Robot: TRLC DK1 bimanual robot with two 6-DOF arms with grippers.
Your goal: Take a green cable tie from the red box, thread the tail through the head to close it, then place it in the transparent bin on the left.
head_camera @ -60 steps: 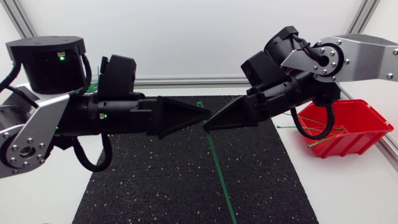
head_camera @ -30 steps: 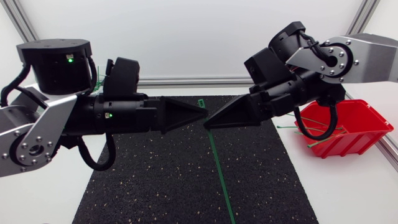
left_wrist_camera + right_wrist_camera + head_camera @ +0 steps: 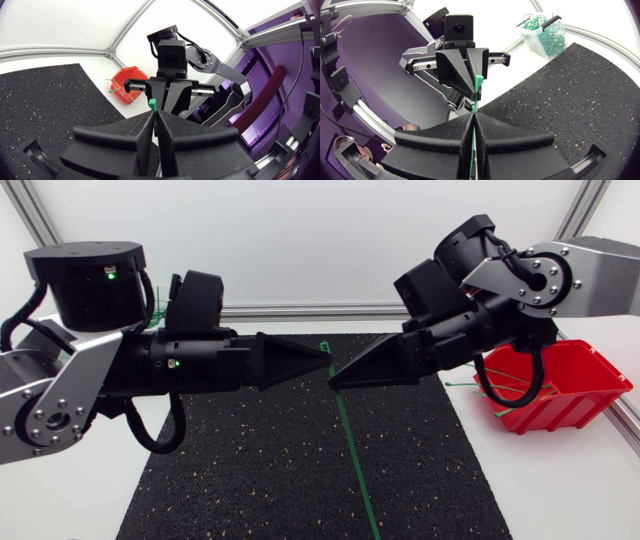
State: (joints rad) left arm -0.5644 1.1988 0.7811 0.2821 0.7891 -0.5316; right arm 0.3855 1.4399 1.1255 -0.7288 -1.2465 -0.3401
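Both arms kept their height a moment ago, and now they hardly move. The left end effector (image 3: 325,362) and the right end effector (image 3: 335,383) meet tip to tip above the black mat (image 3: 250,470) — both clenched on the green cable tie (image 3: 352,460). Its tail hangs loose below. I think it is not a loop yet — threading comes next. The clear bin (image 3: 545,32) stands well apart.

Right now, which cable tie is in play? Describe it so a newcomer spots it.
Find the black speckled mat in the table's middle, where the left gripper and right gripper meet tip to tip above it. The thin green plastic cable tie is pinched there, its tail trailing over the mat, unlike the loose green ties lying in the red plastic box.
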